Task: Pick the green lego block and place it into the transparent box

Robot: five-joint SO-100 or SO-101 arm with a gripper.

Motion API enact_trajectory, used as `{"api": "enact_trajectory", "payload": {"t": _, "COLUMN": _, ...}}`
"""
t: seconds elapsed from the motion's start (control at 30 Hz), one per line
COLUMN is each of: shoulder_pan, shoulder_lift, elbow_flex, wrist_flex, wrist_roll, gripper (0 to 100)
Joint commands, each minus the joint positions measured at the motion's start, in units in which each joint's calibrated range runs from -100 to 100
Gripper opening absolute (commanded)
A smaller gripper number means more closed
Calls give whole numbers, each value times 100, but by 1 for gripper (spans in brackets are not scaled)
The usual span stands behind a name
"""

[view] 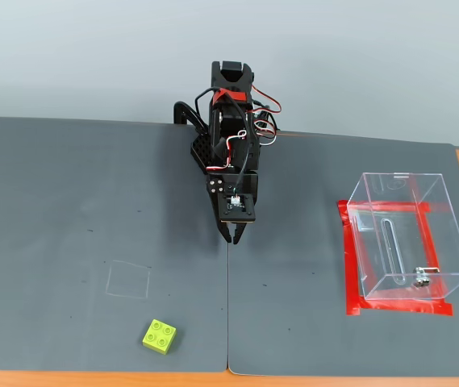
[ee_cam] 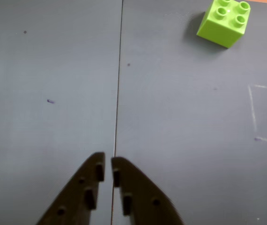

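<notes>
Block (view: 159, 335), green, on tabletop (view: 68, 210) near and left of closed, empty pincer (view: 235, 238) in fixed view; box (view: 406, 238) far right.

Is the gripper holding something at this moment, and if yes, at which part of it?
Nothing is held. The gripper is shut and empty, and the green lego block lies apart on the mat.

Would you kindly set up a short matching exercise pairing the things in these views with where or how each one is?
Things:
1. green lego block
2. transparent box
3. gripper
4. red tape

States:
A. shut, holding nothing
B. framing the box's footprint
C. on the mat near the front edge, left in the fixed view
D. empty, right in the fixed view

Pairs: 1-C, 2-D, 3-A, 4-B
</notes>
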Motion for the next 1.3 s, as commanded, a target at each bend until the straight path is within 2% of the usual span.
{"api": "enact_trajectory", "payload": {"t": 0.0, "shoulder_pan": 36, "shoulder_lift": -43, "elbow_flex": 27, "wrist_flex": 13, "wrist_roll": 16, "gripper": 2}}
{"api": "enact_trajectory", "payload": {"t": 1.07, "shoulder_pan": 28, "shoulder_lift": 34, "elbow_flex": 0, "wrist_flex": 13, "wrist_roll": 21, "gripper": 2}}
{"api": "enact_trajectory", "payload": {"t": 1.27, "shoulder_pan": 66, "shoulder_lift": 390, "elbow_flex": -579, "wrist_flex": 22, "wrist_roll": -26, "gripper": 2}}
